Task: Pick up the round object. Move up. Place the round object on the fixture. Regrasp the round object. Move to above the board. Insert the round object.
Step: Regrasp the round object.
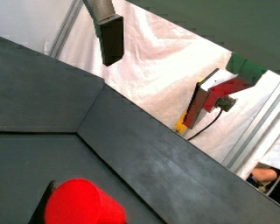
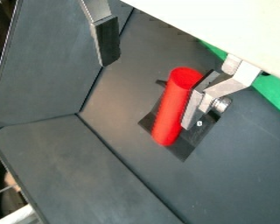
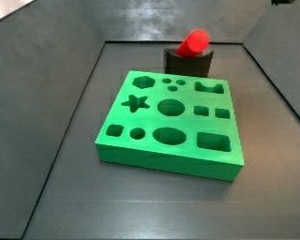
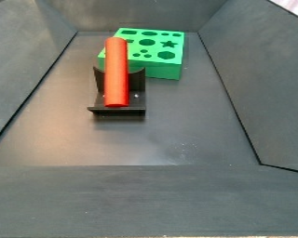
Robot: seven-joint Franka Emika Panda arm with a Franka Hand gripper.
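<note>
Wrist views: gripper w/ fingers spread, nothing between, held clear above round object lying on fixture. Side views: round object propped on fixture just behind board; gripper out of frame

The round object rests on the fixture beside the board; pincer apart.

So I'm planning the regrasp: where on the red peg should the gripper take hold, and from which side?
Probably the upper free half of the red peg, coming from above. It leans tilted on the fixture, its lower end seated there, so only the upper part is clear all round. Close the jaws across its round sides. The gripper is off the peg, fingers apart, one finger showing clearly.
</note>
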